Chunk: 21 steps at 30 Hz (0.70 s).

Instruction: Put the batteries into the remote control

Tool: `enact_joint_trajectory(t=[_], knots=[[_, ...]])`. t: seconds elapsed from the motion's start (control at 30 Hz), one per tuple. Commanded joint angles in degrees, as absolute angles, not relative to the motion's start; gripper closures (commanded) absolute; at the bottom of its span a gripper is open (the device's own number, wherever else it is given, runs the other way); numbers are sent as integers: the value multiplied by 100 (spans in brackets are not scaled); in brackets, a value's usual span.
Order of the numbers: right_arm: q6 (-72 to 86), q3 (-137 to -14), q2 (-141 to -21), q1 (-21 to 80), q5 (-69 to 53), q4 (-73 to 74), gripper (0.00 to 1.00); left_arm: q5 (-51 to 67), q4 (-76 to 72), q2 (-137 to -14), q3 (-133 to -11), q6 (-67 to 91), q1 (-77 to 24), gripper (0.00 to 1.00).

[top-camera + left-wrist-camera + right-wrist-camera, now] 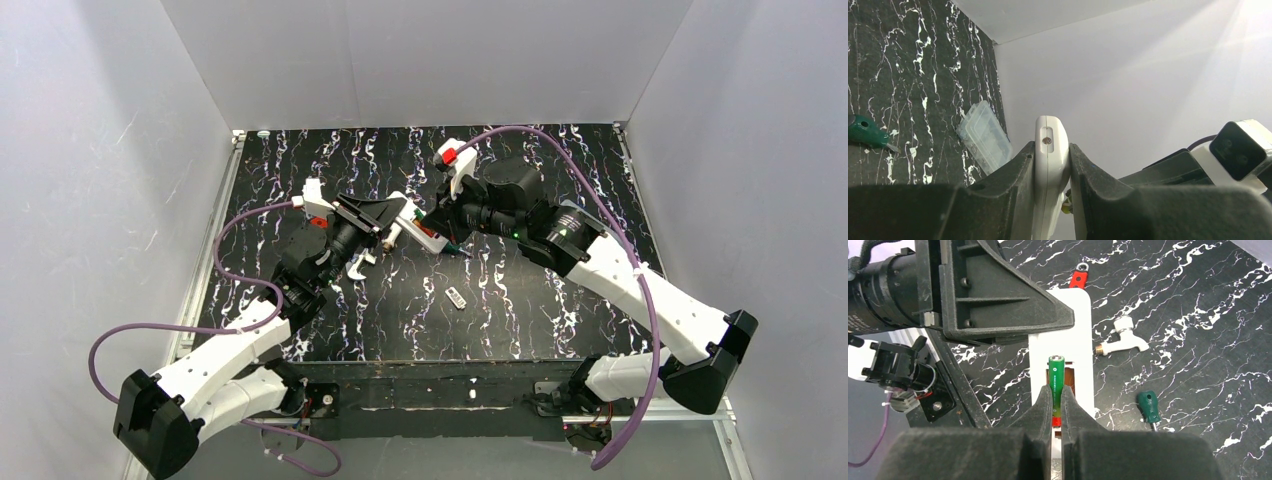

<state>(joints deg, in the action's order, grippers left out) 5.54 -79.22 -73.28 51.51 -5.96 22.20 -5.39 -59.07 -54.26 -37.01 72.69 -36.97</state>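
Observation:
My left gripper (1052,165) is shut on the remote control (1050,150), a slim white bar held edge-on between its two pads, off the table. In the right wrist view the remote control (1083,330) shows its back, with the brown recessed battery bay (1068,376) facing the camera. My right gripper (1056,392) is shut on a battery (1056,375), a thin green cylinder with a red end, lying lengthwise over the bay. From above, both grippers (385,228) (440,232) meet at the remote control (420,228) mid-table. No other batteries are in view.
A green-handled screwdriver (1148,406) and a white tap-shaped part (1120,337) lie on the black marbled table right of the remote. A red tool (1079,277) lies beyond it. A clear plastic box (984,136) sits by the wall. A small flat plate (457,297) lies nearer the front.

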Motion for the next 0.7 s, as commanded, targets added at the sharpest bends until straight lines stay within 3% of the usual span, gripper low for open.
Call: enact_joint_trajectory(t=[0.0,0.67], knots=[[250,-7829,-7219,5177,-398,2039,92,-485,-6320,-5246,-3882,7388,-3718,100],[180,-7792,-7224,5177,-544,2067,87,-529,-6376,-5207,-3811,7506,-3713,100]])
